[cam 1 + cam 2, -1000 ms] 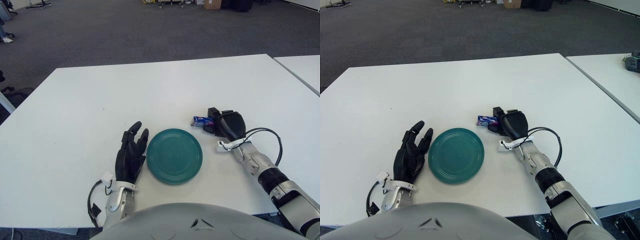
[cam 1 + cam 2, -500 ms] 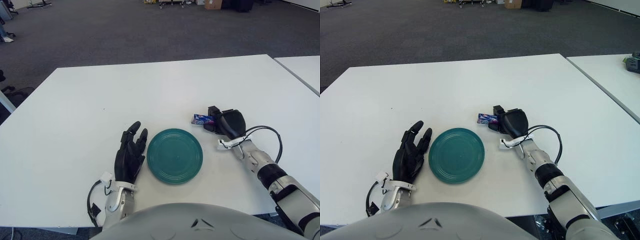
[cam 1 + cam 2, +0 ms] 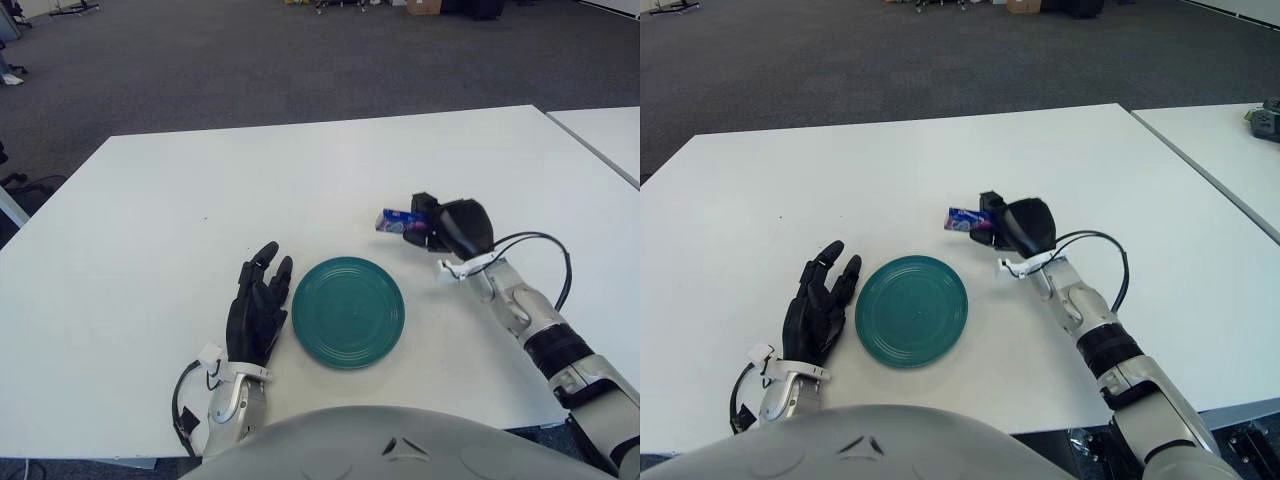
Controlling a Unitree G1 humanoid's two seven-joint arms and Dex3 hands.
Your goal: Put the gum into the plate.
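Gum (image 3: 398, 221) sits pinched in the right hand (image 3: 447, 226), right of centre in the frame, with most of the blue packet sticking out past the curled fingers toward the left. Its shadow falls on the desk (image 3: 300, 180) a little below it, so it looks lifted clear of the surface. The green plate (image 3: 348, 311) lies below and to the left of the packet, near the bottom middle, with nothing in it.

The grip seems to catch only one end of the packet, so the main risk is that it pivots or slips out on the way over and lands on the desk short of the plate. A release made too early, or from too high, could also let it bounce or skid off the shallow rim.

The left hand (image 3: 256, 310) shows just left of the plate, fingers extended and holding nothing.

The right eye view alone shows a dark object (image 3: 1267, 115) on a neighbouring table at the far right edge; both eye views show a chair base (image 3: 12, 74) at their upper left.
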